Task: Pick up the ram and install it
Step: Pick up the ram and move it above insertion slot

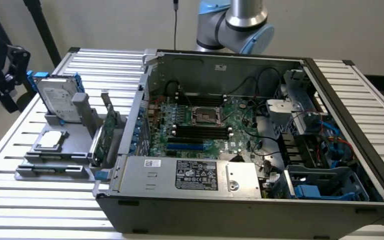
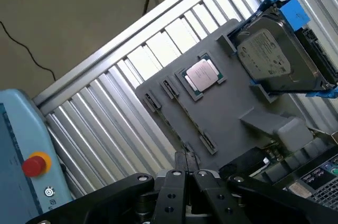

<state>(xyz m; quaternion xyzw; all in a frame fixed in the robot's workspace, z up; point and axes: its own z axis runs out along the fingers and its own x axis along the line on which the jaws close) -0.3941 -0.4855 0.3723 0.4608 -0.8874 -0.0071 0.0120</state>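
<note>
Slatted tabletop point(image 1: 18, 200). At the exterior view's left, a gray tray point(image 1: 70, 142) props parts for grabbing. The ram point(image 2: 188, 115) seems to be the thin stick on edge between its clips. Claw point(image 2: 189, 174) closed, empty, above it. Right: case point(image 1: 245, 212) open, slots up.

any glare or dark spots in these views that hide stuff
Exterior view: even light, ribbed table bright, computer case shadowed toward that view's right. Wrist view: soft glare on the processor and hard drive; the black end effector reads dark.
</note>
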